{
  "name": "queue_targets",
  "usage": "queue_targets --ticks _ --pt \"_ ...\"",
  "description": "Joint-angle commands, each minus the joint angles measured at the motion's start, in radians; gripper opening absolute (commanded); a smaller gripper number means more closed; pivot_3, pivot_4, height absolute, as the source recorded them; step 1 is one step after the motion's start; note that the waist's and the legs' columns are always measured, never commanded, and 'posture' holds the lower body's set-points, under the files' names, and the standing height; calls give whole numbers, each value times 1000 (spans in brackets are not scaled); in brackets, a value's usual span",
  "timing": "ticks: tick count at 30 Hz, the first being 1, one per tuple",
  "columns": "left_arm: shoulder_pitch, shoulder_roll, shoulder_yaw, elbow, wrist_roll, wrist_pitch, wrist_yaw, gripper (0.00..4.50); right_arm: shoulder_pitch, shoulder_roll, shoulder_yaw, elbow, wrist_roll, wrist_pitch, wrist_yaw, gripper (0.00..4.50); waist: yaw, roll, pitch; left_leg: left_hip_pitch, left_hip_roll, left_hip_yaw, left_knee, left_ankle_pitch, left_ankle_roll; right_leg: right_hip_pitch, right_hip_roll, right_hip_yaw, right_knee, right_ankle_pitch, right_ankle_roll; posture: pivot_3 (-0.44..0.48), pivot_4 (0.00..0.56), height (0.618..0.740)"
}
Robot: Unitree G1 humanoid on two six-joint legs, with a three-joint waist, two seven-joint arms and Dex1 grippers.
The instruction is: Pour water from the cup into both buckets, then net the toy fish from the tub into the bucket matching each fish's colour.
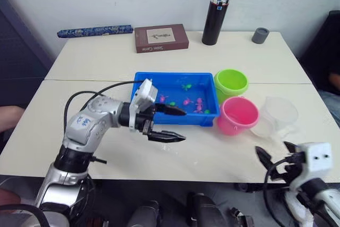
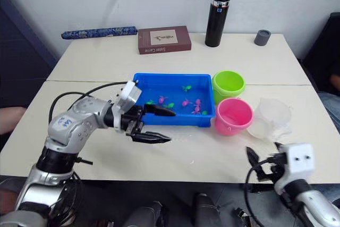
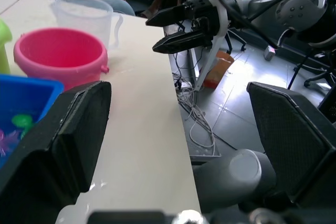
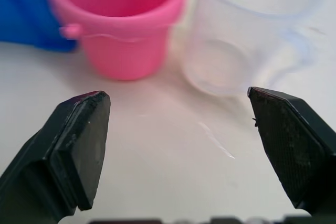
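The blue tub [image 1: 175, 74] sits mid-table with several tiny pink toy fish [image 1: 187, 101] and green ones [image 1: 186, 85] in it. To its right stand the green bucket [image 1: 230, 83] and, nearer me, the pink bucket [image 1: 237, 115]. The clear cup [image 1: 276, 116] stands upright just right of the pink bucket. My left gripper [image 1: 172, 124] hovers open and empty over the tub's front edge, pointing right. My right gripper [image 1: 276, 152] is open and empty at the table's front edge, short of the cup [image 4: 247, 40] and the pink bucket [image 4: 121, 19].
Along the back edge are a tall black flask [image 1: 217, 14], a small grey cup [image 1: 260, 35], a brown book [image 1: 161, 38] and a blue patterned roll [image 1: 94, 31]. A person's arm [image 1: 8, 115] shows at the left edge. Wet spots lie near the tub's front.
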Motion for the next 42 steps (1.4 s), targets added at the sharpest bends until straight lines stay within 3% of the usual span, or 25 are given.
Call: queue_targets --ticks 1,11,22,36,39,42 --pt "-60 -33 2 35 -5 -23 -3 4455 -88 35 -70 73 -52 15 -161 4500 1 0 0 0 0 0 0 0 0 0 0 0 0 0 0 0 150 740" --pt "-77 -57 -28 34 27 -48 7 4455 -280 28 10 315 -187 -89 -266 4500 1 1 -1 0 0 0 -1 1 -1 -1 1 0 2 -1 -1 0 150 740" --pt "-67 -48 -16 8 36 -41 41 4455 -323 15 25 392 -213 -140 -271 4500 1 2 -1 0 0 0 -1 1 -1 -1 1 1 2 -1 -1 0 150 740" --pt "-67 -39 -19 -2 41 -48 56 4455 -470 16 49 610 -264 -282 -327 4500 -2 2 -1 0 0 0 0 1 -1 -1 1 1 6 -1 -1 0 150 740" --pt "-66 -37 -18 -4 39 -46 58 4500 -480 15 53 634 -258 -315 -314 3641 -2 2 -1 0 0 0 0 1 -1 -1 1 1 7 -1 -1 0 150 740" --pt "-63 -34 -17 -8 41 -46 61 4500 -491 18 53 658 -241 -343 -296 2160 -2 2 -1 0 0 0 0 1 -1 -1 1 1 7 -1 -1 0 150 740"
